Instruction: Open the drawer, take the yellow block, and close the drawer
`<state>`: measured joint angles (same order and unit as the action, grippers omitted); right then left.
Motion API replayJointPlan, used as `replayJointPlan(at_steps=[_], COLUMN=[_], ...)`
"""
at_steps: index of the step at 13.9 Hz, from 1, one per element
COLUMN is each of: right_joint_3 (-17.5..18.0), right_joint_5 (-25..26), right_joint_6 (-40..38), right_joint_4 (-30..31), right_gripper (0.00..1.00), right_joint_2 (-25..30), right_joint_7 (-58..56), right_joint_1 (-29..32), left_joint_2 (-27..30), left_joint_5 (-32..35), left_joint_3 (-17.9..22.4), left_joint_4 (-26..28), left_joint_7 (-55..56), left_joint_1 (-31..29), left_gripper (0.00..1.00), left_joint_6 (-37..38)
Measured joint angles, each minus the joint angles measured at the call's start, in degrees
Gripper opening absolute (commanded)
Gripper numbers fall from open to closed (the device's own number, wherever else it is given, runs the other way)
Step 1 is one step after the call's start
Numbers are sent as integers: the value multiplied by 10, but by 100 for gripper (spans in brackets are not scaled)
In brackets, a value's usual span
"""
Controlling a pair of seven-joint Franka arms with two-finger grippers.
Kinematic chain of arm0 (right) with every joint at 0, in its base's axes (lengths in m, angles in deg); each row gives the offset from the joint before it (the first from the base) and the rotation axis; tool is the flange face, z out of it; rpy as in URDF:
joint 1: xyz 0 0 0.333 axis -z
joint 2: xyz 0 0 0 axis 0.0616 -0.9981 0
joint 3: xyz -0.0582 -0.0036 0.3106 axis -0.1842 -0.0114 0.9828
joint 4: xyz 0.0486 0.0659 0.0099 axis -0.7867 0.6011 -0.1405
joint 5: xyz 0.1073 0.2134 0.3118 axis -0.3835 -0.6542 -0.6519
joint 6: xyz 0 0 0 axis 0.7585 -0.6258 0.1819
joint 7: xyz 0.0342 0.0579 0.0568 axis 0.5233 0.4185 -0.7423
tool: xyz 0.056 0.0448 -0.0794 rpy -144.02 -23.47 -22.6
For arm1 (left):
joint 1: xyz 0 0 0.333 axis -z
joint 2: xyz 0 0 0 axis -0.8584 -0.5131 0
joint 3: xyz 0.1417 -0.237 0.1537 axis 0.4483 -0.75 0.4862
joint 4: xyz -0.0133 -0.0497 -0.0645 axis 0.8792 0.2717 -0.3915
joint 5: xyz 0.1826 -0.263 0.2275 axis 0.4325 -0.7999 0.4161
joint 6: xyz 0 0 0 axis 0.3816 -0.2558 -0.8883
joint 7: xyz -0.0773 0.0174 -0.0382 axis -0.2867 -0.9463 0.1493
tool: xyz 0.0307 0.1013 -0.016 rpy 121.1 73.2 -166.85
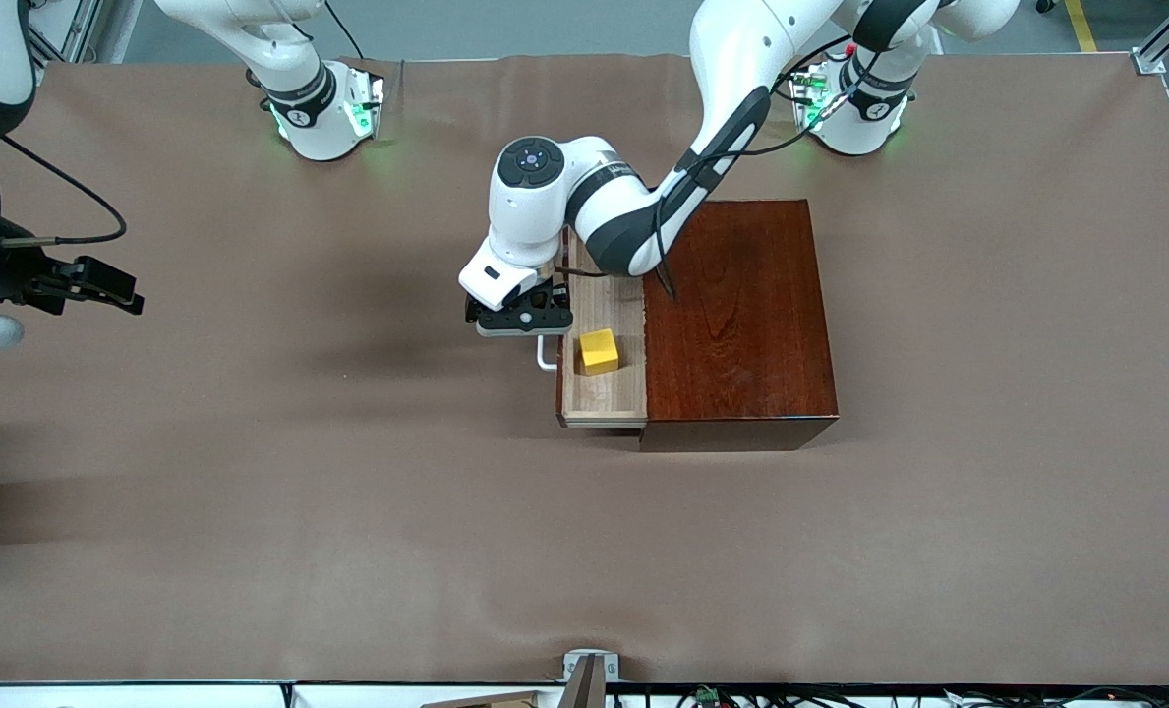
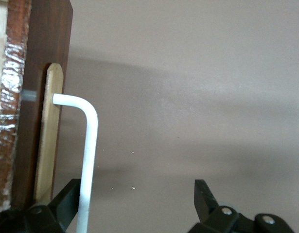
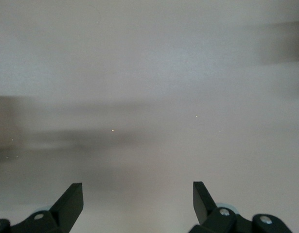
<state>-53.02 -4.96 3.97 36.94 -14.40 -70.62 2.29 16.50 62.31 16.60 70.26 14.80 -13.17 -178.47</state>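
The dark reddish-brown box (image 1: 741, 315) stands mid-table. Its pale wood drawer (image 1: 599, 393) is pulled out toward the right arm's end, with the white loop handle (image 1: 546, 354) on its front. The yellow block (image 1: 599, 351) lies in the drawer. My left gripper (image 1: 525, 320) is open over the handle; in the left wrist view (image 2: 138, 199) the handle (image 2: 88, 145) runs just inside one finger (image 2: 69, 196), the other finger stands far off it. My right gripper (image 1: 102, 285) waits, open and empty, at the right arm's end of the table; the right wrist view (image 3: 138, 199) shows only bare cloth.
A brown cloth (image 1: 348, 492) covers the table. The left arm's elbow (image 1: 633, 231) hangs over the box's edge and the part of the drawer farthest from the front camera.
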Motion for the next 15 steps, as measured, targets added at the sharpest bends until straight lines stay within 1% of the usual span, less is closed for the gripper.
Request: replayJointPlan(at_steps=[4,9,12,15], right_joint_3=[0,-7,-11,-9], right_joint_5=[0,1,1,0], right_joint_6=[0,3,13,43], right_joint_4=[-4,-31,-36,-36], right_gripper=[100,100,100,100], right_joint_2=[-13,-54,-66,-85], right_joint_7=[0,1,0,0], right_joint_1=[-1,6,27,29], left_joint_2=[0,9,37,74], left_joint_5=[-9,-30,-73,-81], left_joint_3=[-1,-1,-10,-11], left_joint_4=[-6,-16,-25,-29], left_joint_7=[7,10,12,24], left_joint_1=[0,-1,3,10], left_gripper=[100,100,100,100], left_joint_6=[16,34,39,60])
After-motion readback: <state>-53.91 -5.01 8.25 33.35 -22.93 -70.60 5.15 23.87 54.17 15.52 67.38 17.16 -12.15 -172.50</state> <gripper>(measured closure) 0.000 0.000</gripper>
